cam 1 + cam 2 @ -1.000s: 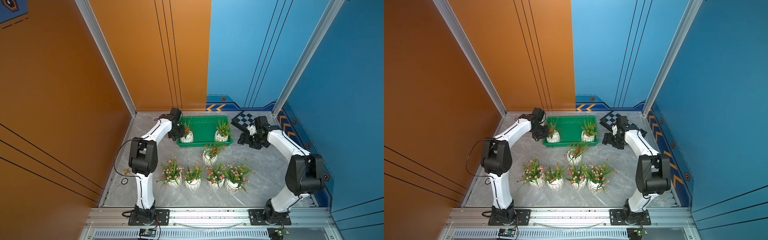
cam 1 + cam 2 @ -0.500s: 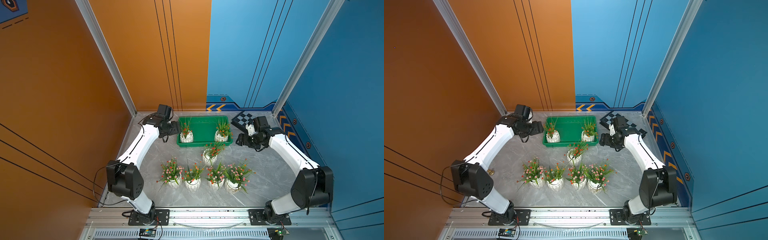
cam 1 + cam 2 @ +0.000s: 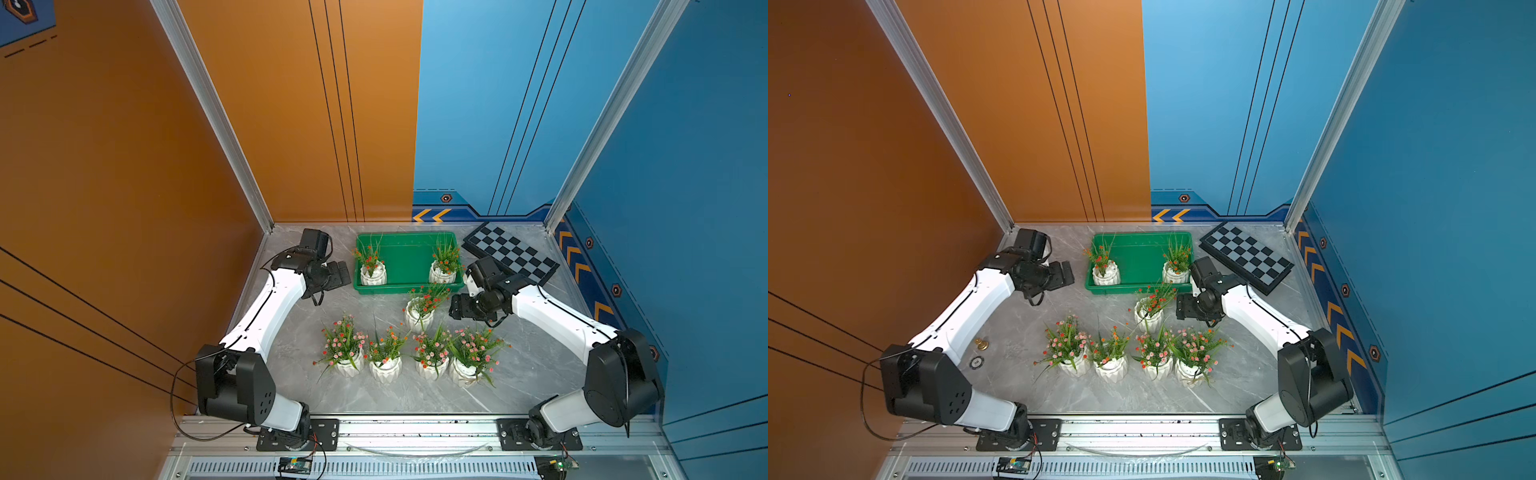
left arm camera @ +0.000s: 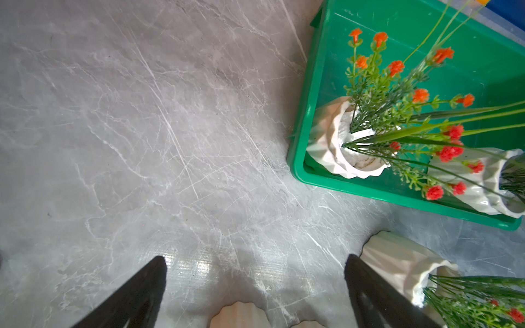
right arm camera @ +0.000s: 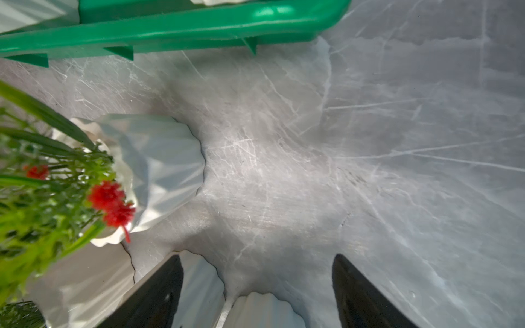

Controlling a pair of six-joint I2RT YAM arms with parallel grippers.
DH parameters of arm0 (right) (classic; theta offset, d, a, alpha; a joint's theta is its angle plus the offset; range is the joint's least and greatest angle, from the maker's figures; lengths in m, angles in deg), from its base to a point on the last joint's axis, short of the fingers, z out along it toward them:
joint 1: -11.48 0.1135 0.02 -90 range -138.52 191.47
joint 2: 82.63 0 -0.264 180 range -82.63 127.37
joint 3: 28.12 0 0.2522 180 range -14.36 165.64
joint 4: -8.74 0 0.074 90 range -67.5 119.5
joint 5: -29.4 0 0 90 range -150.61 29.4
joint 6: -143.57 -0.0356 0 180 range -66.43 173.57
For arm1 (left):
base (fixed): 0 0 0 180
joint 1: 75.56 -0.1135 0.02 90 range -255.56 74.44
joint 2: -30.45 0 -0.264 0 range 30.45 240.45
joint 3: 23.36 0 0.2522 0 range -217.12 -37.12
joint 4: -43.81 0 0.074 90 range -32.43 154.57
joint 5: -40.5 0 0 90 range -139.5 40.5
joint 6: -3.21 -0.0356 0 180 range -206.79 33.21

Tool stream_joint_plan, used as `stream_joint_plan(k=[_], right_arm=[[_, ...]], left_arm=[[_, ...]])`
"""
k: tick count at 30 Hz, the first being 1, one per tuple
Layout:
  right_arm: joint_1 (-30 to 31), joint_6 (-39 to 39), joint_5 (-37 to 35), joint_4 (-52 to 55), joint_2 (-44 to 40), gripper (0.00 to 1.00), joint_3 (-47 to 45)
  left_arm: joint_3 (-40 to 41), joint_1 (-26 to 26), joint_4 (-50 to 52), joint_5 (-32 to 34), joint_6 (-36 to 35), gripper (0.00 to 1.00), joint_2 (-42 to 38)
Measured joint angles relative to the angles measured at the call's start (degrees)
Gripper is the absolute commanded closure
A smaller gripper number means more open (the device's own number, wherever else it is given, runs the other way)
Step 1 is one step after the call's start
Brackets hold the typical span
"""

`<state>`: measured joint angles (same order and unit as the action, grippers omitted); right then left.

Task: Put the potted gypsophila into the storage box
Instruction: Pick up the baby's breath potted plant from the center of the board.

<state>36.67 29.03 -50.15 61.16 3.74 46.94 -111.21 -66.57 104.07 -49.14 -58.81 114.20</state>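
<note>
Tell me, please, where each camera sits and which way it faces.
Top views: stereo pair above the arm bases, looking down at the storage box; left arm, right arm show.
Left wrist: on left arm, facing table and box corner; open left end effector shows.
Right wrist: on right arm, facing the box's outer wall; open right end effector shows.
Both wrists share the lone pot.

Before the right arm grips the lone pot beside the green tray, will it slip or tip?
The lone pot looks rigid and ribbed, so it probably grips firmly. Its tall sprigs lean sideways, so a high push may tip it.
</note>
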Motion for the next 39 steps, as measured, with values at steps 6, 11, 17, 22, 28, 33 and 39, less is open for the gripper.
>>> stream_joint_plan(k=[6,11,17,22,28,33,39], right_arm=[[2.38,-0.02,0.22,-0.9,3.78,0.18,2.36],[4.11,-0.5,0.48,-1.29,6.8,0.2,5.62],[5.79,-0.94,1.29,-1.44,9.55,0.22,9.9],[7.21,-1.05,1.29,-1.44,12.07,0.25,11.67],[8.2,-1.01,1.27,-1.4,15.15,0.35,12.15],[8.28,-0.83,1.27,-1.38,16.04,0.47,12.2],[8.31,-0.87,1.07,-1.42,16.06,0.59,12.81]], left_arm=[[1.49,0.0,-0.04,0.5,0.42,0.02,-2.12],[2.49,-0.13,0.0,0.48,0.39,0.02,-2.1],[2.62,-0.66,-0.02,0.48,0.37,0.02,-1.99],[2.62,-0.85,-0.02,0.48,0.35,0.02,-1.81],[2.62,-1.2,-0.02,0.46,0.35,0.02,-1.38],[2.67,-1.25,-0.02,0.48,0.33,0.02,-1.33],[2.84,-1.46,-0.04,0.46,0.33,0.02,-1.22]])
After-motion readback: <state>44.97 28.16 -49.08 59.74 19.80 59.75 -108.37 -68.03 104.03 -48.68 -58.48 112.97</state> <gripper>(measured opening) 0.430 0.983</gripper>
